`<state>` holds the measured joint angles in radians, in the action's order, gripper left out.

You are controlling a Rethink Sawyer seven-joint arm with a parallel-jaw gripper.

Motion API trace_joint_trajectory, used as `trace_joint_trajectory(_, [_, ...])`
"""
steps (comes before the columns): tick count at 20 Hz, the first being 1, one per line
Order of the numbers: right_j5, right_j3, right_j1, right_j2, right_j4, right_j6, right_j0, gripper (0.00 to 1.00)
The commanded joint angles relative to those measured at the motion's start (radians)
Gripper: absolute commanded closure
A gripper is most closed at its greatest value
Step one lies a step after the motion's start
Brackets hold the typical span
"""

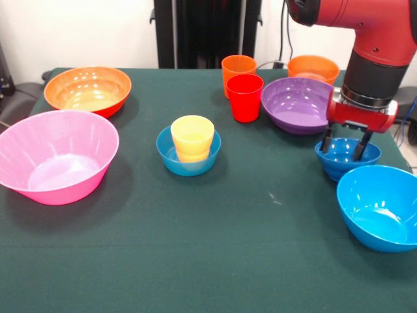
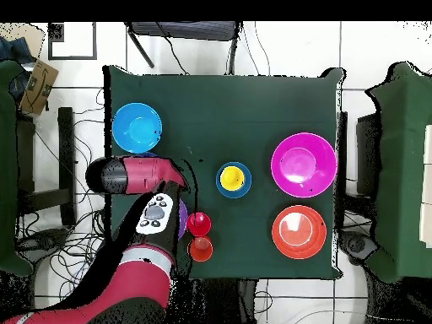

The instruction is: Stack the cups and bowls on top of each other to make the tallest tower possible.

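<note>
My gripper is open and lowered onto a small blue bowl at the right. One fingertip is inside the bowl and the other is at its left rim. The yellow cup stands in the other small blue bowl at the table's middle; together they show in the overhead view. The red cup and orange cup stand together beside the purple bowl. The small orange bowl is behind it. The bright blue bowl is at the near right.
The large pink bowl and large orange bowl sit at the left. In the overhead view my arm covers the gripper and most of the purple bowl. The table edge lies just right of the bright blue bowl.
</note>
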<state>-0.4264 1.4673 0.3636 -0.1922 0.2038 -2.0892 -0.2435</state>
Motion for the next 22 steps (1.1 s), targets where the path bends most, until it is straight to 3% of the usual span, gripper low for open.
trace_joint_trajectory(1, [-0.120, -0.066, -0.002, 0.037, -0.041, -0.043, 0.034, 0.00])
trace_joint_trajectory(10, [-0.137, -0.093, -0.013, 0.017, -0.058, -0.033, 0.036, 0.00])
trace_joint_trajectory(22, [-0.044, -0.072, -0.040, 0.052, -0.089, 0.023, 0.082, 0.00])
